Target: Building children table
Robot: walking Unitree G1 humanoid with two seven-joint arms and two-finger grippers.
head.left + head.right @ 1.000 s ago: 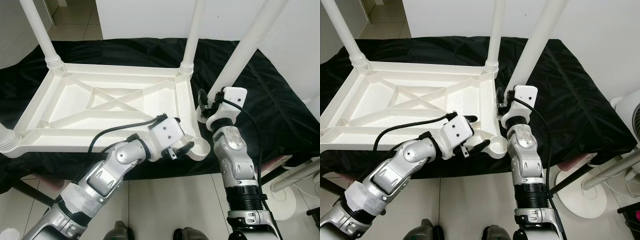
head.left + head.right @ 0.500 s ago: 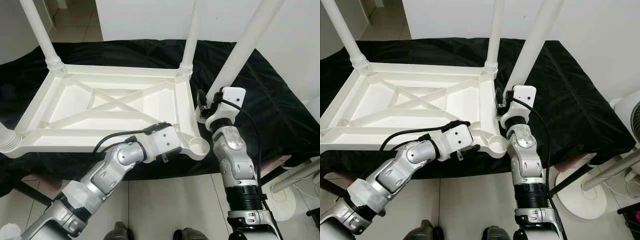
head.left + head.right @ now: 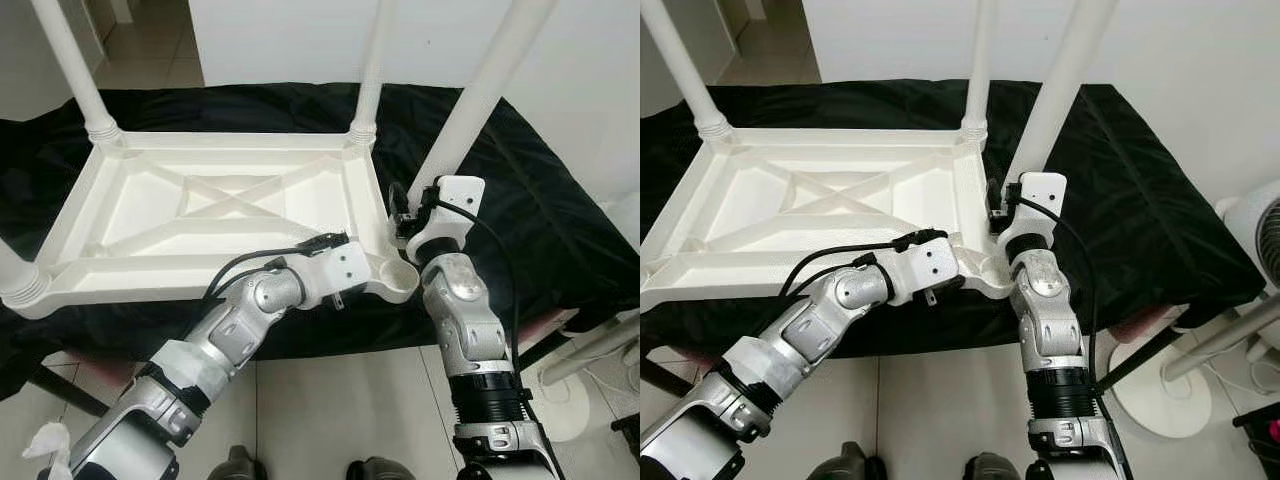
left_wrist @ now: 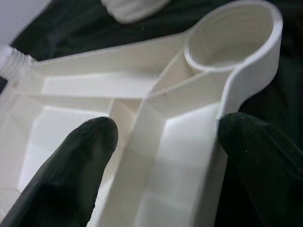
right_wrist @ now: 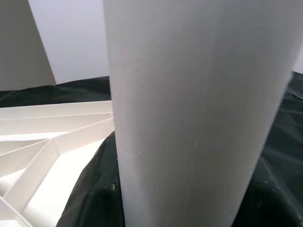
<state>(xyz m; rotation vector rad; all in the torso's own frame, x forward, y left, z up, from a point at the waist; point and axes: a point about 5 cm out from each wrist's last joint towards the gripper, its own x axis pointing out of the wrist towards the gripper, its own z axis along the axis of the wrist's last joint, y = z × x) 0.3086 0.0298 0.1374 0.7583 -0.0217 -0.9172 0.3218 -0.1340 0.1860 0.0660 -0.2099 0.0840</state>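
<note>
White tabletop [image 3: 220, 215] is lying upside down on the black cloth [image 3: 540, 190] covering the surface, ribbed underside facing up, its near long rim running along the surface's near edge. Three legs are standing in corner sockets: far-left leg [image 3: 70, 70], far-right leg [image 3: 368, 75], near-left leg [image 3: 15, 280]. The near-right corner socket [image 3: 402, 278] is sitting open at the near edge, slightly overhanging. Left claw [image 4: 165, 156] is straddling the rim just beside that socket, one finger [image 4: 71, 165] inside the frame, the other finger [image 4: 258, 146] outside the wall, closed onto the rim. Right claw [image 3: 405, 215] is holding the loose fourth leg [image 3: 480, 90], tilted, its lower end just beside the tabletop's right edge and near the open socket; the leg's shaft is crowding the right wrist view. Bare cloth is lying open to the right of the tabletop toward the surface's right edge; tiled floor [image 3: 330, 400] below the near edge.
</note>
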